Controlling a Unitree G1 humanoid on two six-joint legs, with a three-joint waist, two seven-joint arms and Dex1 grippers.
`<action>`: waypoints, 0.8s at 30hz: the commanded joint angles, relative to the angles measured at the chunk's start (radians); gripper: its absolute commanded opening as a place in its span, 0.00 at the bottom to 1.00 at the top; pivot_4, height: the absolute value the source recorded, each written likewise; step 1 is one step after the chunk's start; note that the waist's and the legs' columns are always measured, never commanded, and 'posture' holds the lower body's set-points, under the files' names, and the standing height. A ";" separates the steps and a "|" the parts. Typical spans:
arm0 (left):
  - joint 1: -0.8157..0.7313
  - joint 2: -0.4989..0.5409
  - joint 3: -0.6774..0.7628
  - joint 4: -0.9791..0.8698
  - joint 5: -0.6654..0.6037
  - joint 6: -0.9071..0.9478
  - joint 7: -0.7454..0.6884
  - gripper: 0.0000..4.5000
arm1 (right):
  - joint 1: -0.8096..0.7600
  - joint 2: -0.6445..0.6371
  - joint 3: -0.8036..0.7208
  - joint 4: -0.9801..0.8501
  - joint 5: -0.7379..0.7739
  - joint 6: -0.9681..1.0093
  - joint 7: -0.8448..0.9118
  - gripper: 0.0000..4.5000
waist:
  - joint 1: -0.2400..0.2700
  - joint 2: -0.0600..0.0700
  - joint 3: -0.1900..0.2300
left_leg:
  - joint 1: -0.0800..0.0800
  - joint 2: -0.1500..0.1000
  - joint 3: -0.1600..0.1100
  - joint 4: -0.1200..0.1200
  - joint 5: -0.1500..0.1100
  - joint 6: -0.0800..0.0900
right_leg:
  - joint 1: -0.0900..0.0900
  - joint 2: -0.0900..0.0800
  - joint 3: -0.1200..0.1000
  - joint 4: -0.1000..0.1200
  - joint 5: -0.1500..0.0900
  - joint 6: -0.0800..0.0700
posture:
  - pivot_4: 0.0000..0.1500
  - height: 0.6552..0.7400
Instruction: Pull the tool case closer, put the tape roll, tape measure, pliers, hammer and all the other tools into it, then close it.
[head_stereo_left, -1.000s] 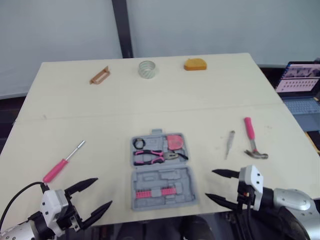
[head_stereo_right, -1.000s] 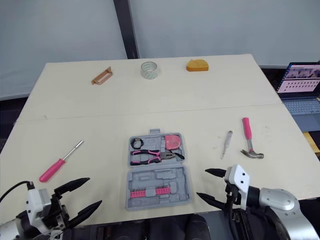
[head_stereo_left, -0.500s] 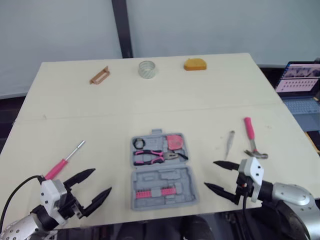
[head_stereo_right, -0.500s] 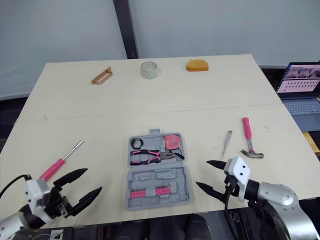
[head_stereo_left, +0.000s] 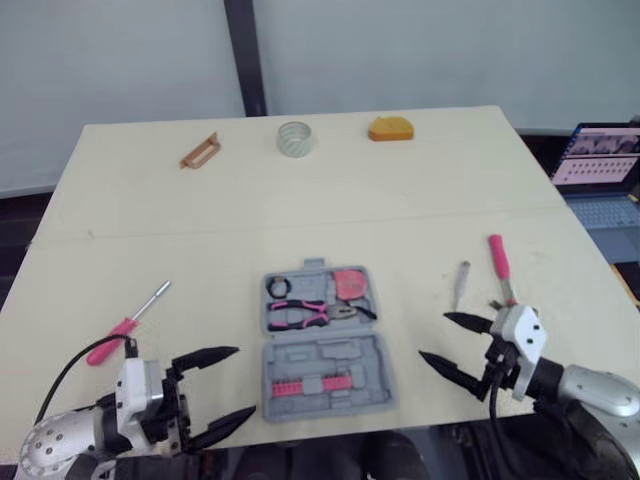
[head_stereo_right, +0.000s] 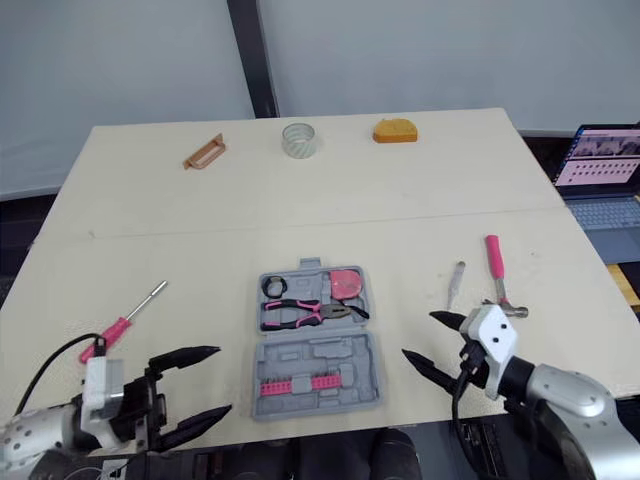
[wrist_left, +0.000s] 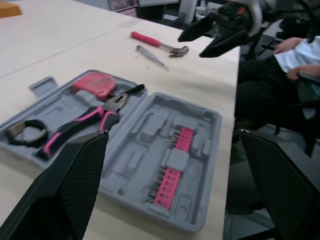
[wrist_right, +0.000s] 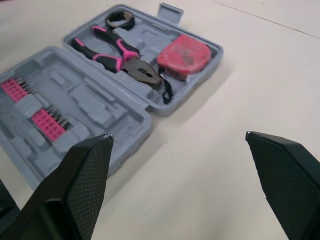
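The left gripper (head_stereo_left: 246, 380) has swung in across the front of the pale wooden desk (head_stereo_left: 400, 215) and now sits just beside the left edge of the open grey plastic tool case (head_stereo_left: 320, 358). Its two black fingers are spread wide and hold nothing. The right gripper (head_stereo_left: 433, 336) has drifted a little further out on the other side, equally wide open and empty, near the pink-handled hammer (head_stereo_left: 499, 268) and the slim grey screwdriver (head_stereo_left: 459, 284).

The case lies close to the front edge, between the two arms. It already holds the pink-and-black pliers (head_stereo_left: 310, 313), a pink tape measure (head_stereo_left: 349, 283) and a small black ring of tape (head_stereo_left: 278, 287). It looks near enough, and the left arm is only hovering beside it.

Plenty remains outside: the pink-handled screwdriver (head_stereo_left: 128, 324) on the left, and along the far edge a clear glass cup (head_stereo_left: 294, 137), an orange bread-shaped block (head_stereo_left: 390, 129) and a brown handle-shaped tool (head_stereo_left: 199, 151).
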 joint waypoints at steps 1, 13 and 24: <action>-0.029 -0.003 -0.021 0.009 -0.002 -0.024 -0.020 1.00 | 0.010 0.016 -0.056 -0.072 0.011 0.034 -0.070 0.99 | 0.000 0.000 0.000 | 0.000 0.000 0.000 0.000 0.000 0.000 | 0.000 0.000 0.000 0.000 0.000 0.000 | 1.00 1.00; -0.168 -0.001 -0.059 0.069 0.013 0.005 0.017 1.00 | -0.293 0.249 -0.087 -0.161 -0.020 0.624 -0.663 0.99 | -0.002 0.001 -0.002 | -0.001 0.000 0.000 0.000 0.000 0.000 | -0.002 0.000 0.001 0.002 0.000 0.000 | 1.00 1.00; -0.216 0.024 -0.061 0.039 0.026 0.055 0.061 1.00 | -0.480 0.374 -0.076 0.026 -0.060 0.769 -0.764 0.99 | -0.005 0.004 -0.003 | -0.007 0.000 0.001 0.001 0.001 0.000 | -0.009 0.000 0.002 0.004 0.000 0.000 | 1.00 1.00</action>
